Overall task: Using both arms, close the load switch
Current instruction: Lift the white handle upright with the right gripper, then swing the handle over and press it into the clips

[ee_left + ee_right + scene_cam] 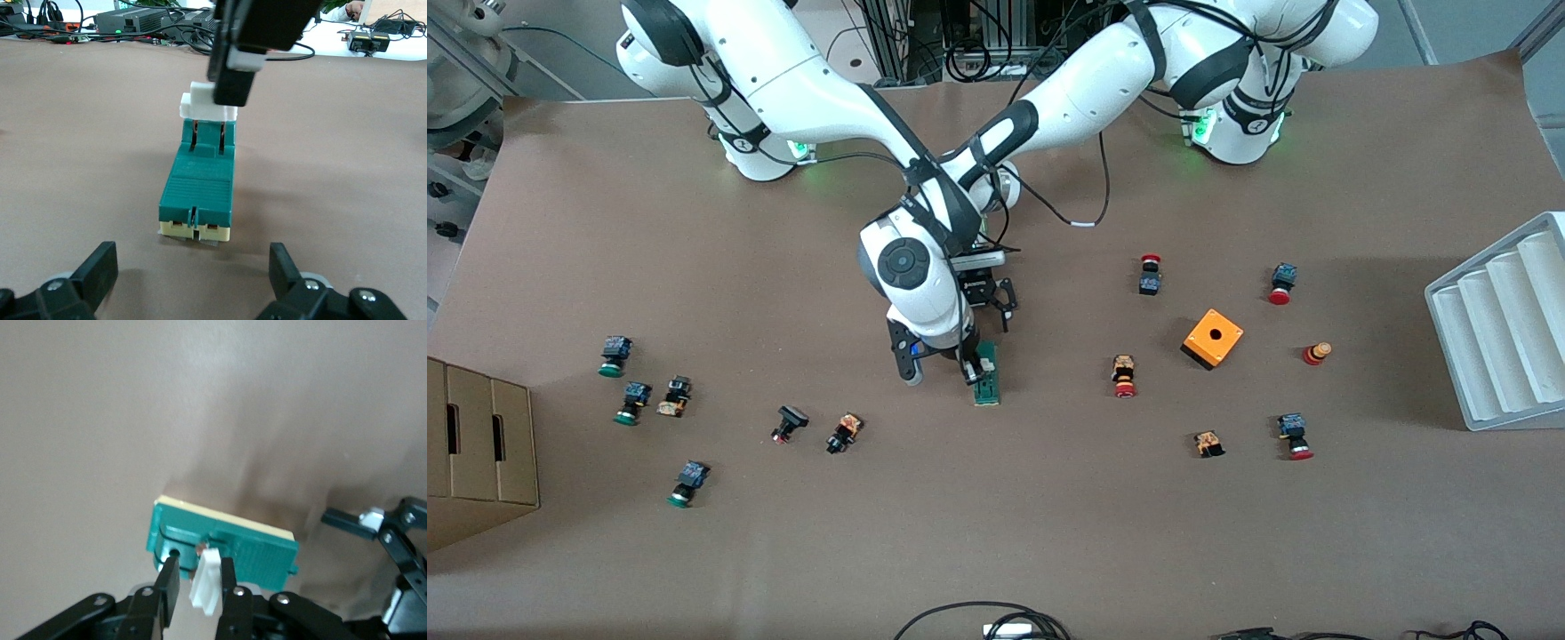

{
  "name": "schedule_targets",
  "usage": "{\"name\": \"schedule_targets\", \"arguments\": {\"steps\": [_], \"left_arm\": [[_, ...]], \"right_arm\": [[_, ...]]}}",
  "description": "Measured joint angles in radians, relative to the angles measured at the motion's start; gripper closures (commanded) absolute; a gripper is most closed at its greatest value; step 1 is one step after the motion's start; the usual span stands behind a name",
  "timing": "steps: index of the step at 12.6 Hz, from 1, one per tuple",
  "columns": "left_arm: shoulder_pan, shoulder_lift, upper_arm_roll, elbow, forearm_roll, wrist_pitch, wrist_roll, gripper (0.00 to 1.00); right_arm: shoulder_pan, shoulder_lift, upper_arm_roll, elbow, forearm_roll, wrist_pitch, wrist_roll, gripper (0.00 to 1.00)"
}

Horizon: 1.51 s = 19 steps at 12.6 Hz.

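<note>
The load switch [989, 387] [200, 187] [257, 550], a slim green bar, lies mid-table. Its white sliding block [199, 105] [207, 583] stands raised near its middle. My right gripper [971, 369] [200, 572] comes down on the switch's middle, jaws narrowly open around the block. One finger touches the block and a small gap shows at the other. My left gripper [1000, 313] [193, 261] is low over the table just off one end of the switch. It is wide open and holds nothing.
Small red- and green-capped push buttons lie scattered toward both ends of the table. An orange box [1213, 338] sits toward the left arm's end, with a grey ribbed tray [1503, 329] at that edge. A cardboard box [480, 444] stands at the right arm's end.
</note>
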Motion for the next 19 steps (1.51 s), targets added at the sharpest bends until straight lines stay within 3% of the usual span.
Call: {"name": "schedule_targets", "arguments": {"steps": [19], "left_arm": [[0.000,0.000,0.000,0.000,0.000,0.000,0.000,0.00]], "right_arm": [[0.012,0.000,-0.006,0.049,0.016,-0.052,0.024,0.63]]}}
